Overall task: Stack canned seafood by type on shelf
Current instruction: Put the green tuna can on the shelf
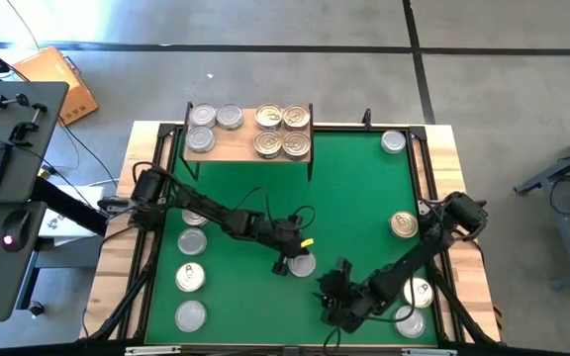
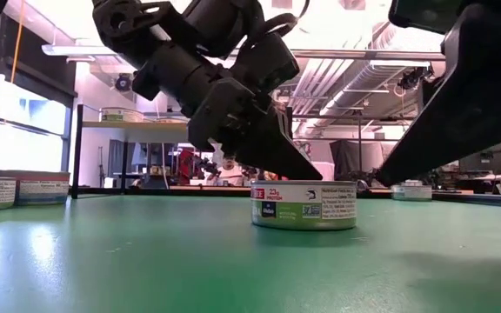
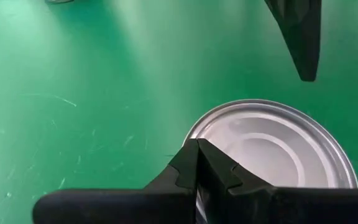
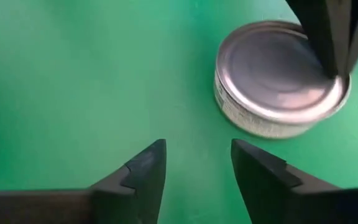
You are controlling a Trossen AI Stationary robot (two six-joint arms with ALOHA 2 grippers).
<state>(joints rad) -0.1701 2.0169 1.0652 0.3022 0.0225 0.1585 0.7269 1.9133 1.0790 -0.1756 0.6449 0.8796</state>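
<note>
The mat [image 1: 344,188] is plain green. The can [image 2: 303,205] has a silver lid and a white-and-green label. The shelf [image 1: 236,148] is light wood.

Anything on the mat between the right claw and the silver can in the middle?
Nothing: in the right wrist view only bare green mat separates the open right claw from the silver can. The shut left claw is over that can.

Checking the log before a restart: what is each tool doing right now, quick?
Left tool: shut, empty, fingertips over the silver-lidded can.
Right tool: open, empty, beside that can.
</note>
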